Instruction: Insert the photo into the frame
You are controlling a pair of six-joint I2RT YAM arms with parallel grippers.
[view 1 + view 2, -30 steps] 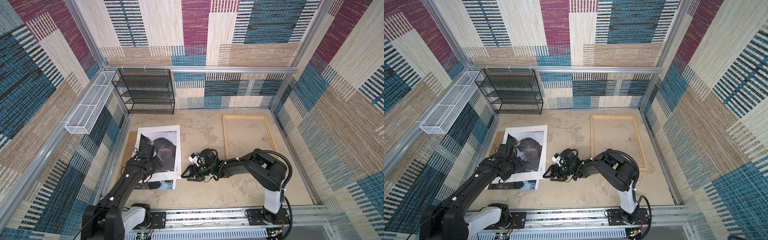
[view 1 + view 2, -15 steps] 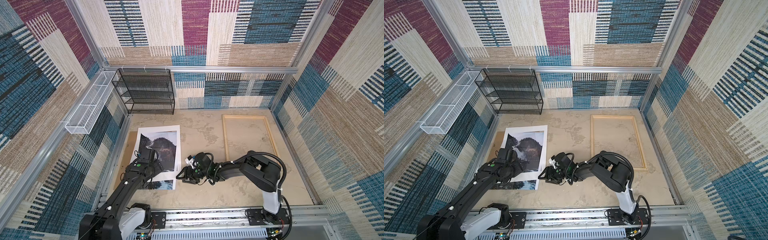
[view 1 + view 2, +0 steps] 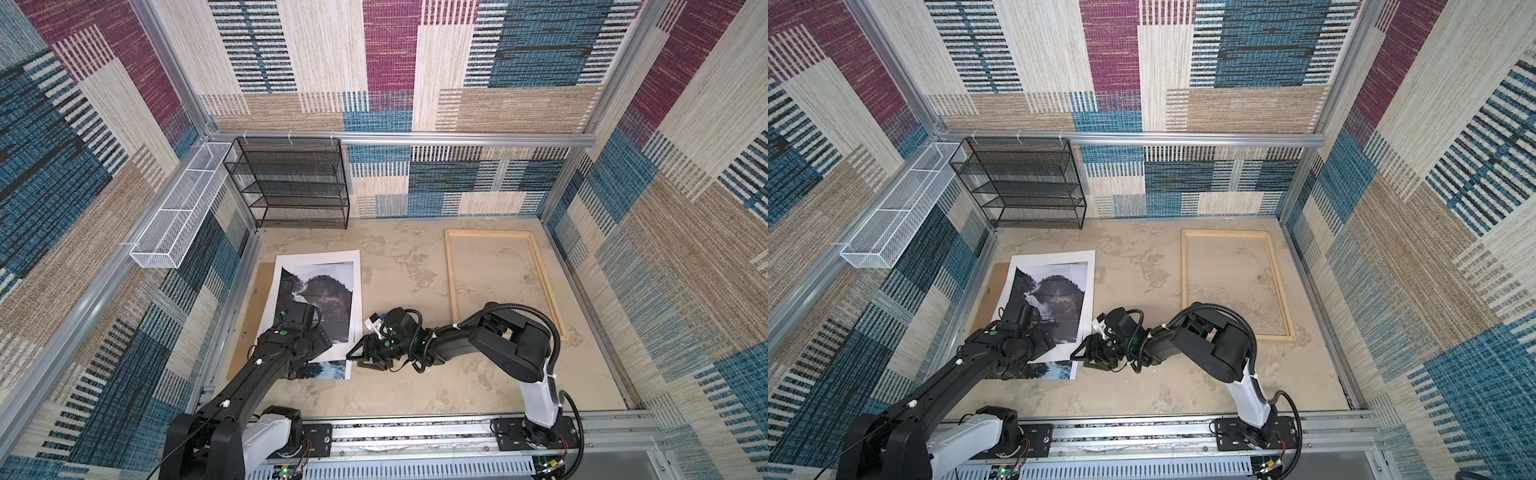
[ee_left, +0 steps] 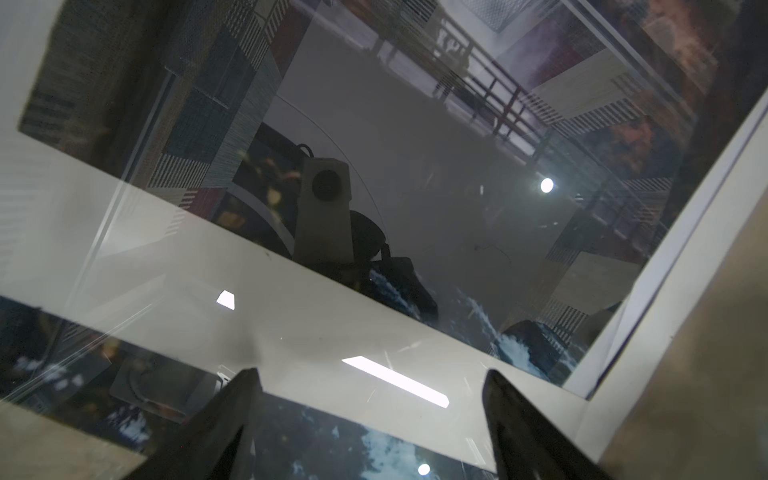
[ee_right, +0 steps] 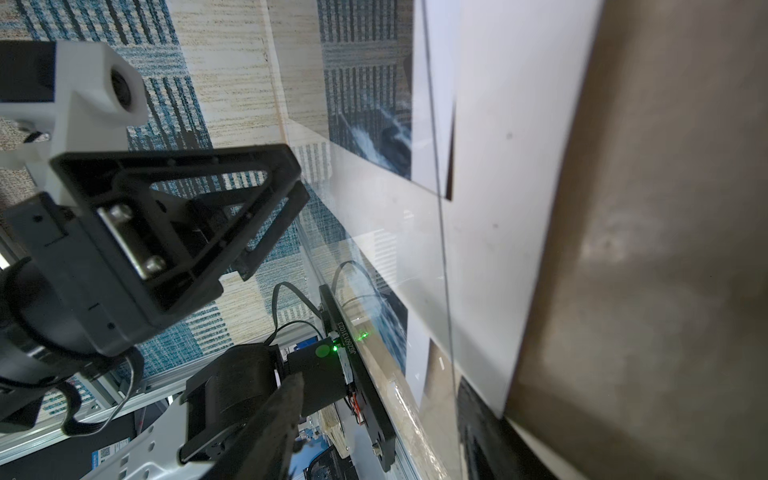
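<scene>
The photo [image 3: 328, 291] lies flat at the table's left under a white mat [image 3: 316, 257], well apart from the frame [image 3: 452, 291] at far right. The left gripper [image 4: 372, 382] hovers over it, jaws wide, holding nothing. The right gripper [image 3: 360, 358] sits low at the stack's near right edge, jaws apart. Step, likely: freeing the print. Next, the mat must come off.

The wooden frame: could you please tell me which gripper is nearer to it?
Right. The right gripper is at the edge of the photo nearest the frame; the left gripper is over the photo's near end, farther away.
</scene>
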